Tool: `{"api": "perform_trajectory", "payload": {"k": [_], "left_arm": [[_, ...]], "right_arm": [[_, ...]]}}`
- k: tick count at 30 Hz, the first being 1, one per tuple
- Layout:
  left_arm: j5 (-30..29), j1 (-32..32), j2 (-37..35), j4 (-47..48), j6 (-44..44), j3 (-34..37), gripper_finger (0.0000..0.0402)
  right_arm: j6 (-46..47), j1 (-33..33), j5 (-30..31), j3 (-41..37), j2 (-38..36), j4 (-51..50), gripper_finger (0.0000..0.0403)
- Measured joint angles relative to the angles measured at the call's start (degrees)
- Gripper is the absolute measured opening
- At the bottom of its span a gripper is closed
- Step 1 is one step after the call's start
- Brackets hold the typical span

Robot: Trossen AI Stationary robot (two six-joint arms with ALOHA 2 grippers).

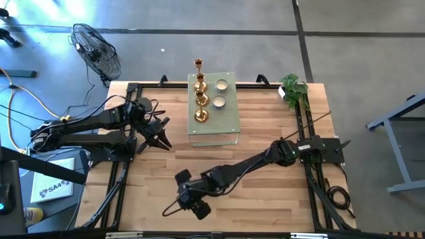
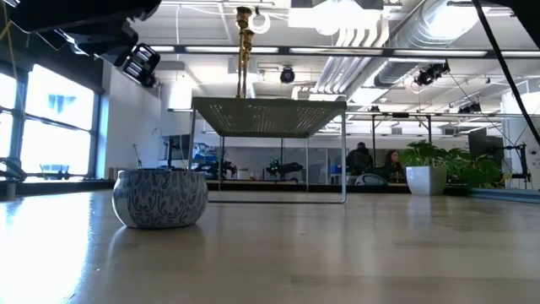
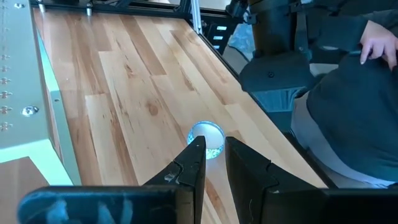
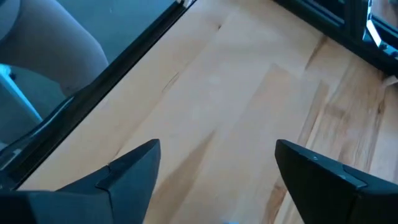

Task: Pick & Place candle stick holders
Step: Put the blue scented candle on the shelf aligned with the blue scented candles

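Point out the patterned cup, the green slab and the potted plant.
Patterned cup point(image 2: 160, 198): low view, its side wall.
Green slab point(image 1: 226, 119): high view, bare top.
Potted plant point(image 2: 419, 179): low view, its white pot.

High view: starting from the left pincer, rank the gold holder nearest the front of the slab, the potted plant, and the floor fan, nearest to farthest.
From the left pincer:
1. Front gold holder, on the green slab, toward the table's middle.
2. Floor fan, off the table beyond its far left corner.
3. Potted plant, at the far right corner.
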State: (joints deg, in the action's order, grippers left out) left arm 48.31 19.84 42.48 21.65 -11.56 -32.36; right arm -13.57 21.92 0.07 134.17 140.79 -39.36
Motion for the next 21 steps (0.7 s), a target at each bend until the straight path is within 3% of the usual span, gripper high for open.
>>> {"api": "perform_trajectory", "payload": {"k": [11, 17, 21], "left_arm": [[-0.1, 0.0, 0.0, -0.1, 5.8, 0.0, 0.006], [-2.7, 0.0, 0.0, 0.0, 6.1, 0.0, 0.006], [-5.6, 0.0, 0.0, -0.1, 6.0, 0.0, 0.006]], "right_arm": [[0.5, 0.0, 1.0, 0.0, 0.0, -1.7, 0.0389], [0.2, 0.0, 5.0, -0.1, -0.8, -2.8, 0.0396], [-0.3, -0.1, 2.8, -0.1, -1.0, -0.8, 0.0396]]}}
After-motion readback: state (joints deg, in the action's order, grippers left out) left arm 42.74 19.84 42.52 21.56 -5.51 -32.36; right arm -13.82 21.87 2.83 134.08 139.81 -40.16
